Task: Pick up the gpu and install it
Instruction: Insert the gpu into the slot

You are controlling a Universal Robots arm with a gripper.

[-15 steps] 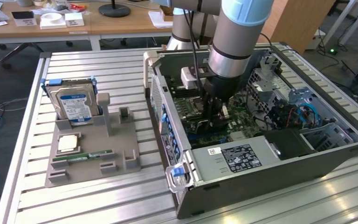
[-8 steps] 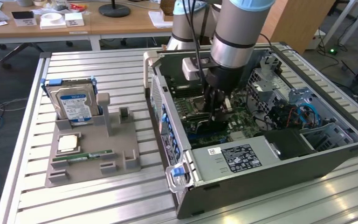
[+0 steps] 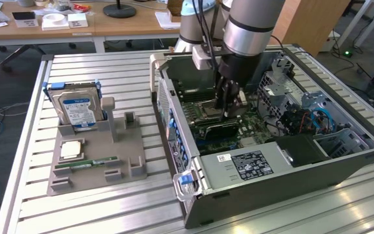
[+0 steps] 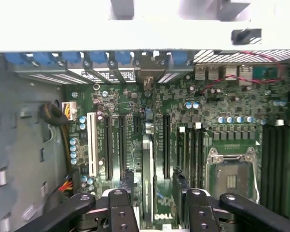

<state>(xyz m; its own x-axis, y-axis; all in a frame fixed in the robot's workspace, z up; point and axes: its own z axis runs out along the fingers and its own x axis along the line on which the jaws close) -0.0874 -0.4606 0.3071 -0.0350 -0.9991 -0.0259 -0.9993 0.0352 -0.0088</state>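
Observation:
The gpu (image 4: 147, 164) stands edge-on in a motherboard slot inside the open computer case (image 3: 271, 190). Its bracket end meets the case's rear slot openings. In the exterior view the gpu (image 3: 218, 128) is a dark card upright on the board, directly under the arm. My gripper (image 4: 154, 186) straddles the card and is open. One finger (image 4: 127, 181) sits on each side, with a visible gap to the card. In the exterior view my gripper (image 3: 229, 113) reaches down into the case just above the card.
A grey holder tray (image 3: 89, 180) lies on the slatted table at the exterior view's left. It carries a hard drive (image 3: 76, 108), a RAM stick (image 3: 86, 163) and a square chip (image 3: 70, 148). Inside the case are the CPU socket (image 4: 231, 169), the power supply (image 3: 249, 165) and blue cables (image 3: 317, 117).

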